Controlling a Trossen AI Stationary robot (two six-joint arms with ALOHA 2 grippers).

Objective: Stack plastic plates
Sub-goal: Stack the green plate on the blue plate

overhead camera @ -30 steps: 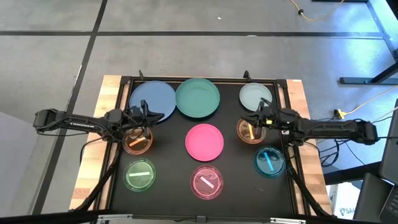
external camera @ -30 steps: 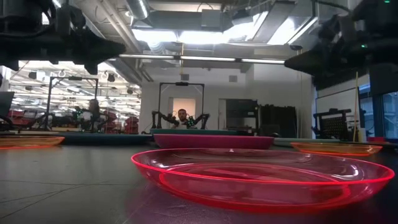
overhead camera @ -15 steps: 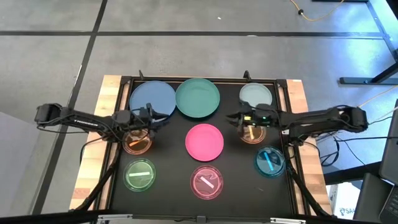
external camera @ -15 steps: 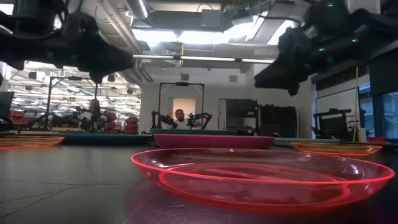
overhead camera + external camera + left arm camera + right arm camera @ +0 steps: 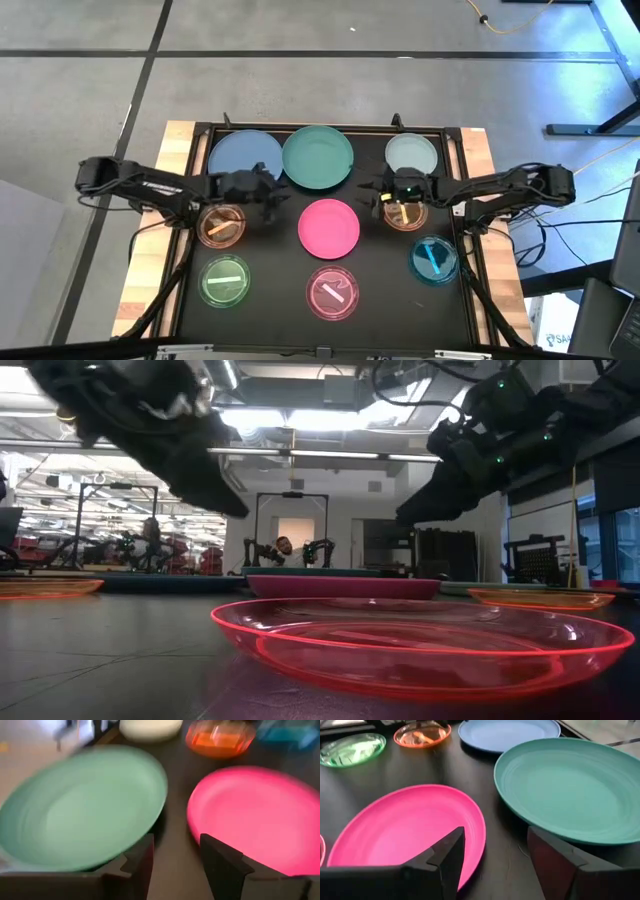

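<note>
Several plastic plates lie flat and apart on the black table top. A blue plate [image 5: 245, 157], a teal plate [image 5: 318, 157] and a small pale mint plate [image 5: 411, 155] sit along the far side, with the opaque pink plate [image 5: 329, 227] in the middle. The smaller translucent ones are orange [image 5: 222, 226], brown [image 5: 405, 213], blue [image 5: 434, 260], green [image 5: 226, 281] and pink [image 5: 332, 292]. My left gripper [image 5: 277, 197] hangs open above the table, left of the pink plate [image 5: 255, 815] and near the teal plate [image 5: 85, 810]. My right gripper [image 5: 368, 190] hangs open on the pink plate's [image 5: 410, 835] far right.
A raised black rim [image 5: 460, 170] frames the table top, with wooden board [image 5: 150, 250] showing outside it. In the low view, the translucent pink plate [image 5: 420, 645] fills the foreground. A person shows far off in the room behind.
Both grippers have swung toward the table's middle, the left one toward the right edge and the right one toward the left edge. They now flank the opaque pink plate. In the low view, both have tipped nose-down and come lower. No plate has moved.
</note>
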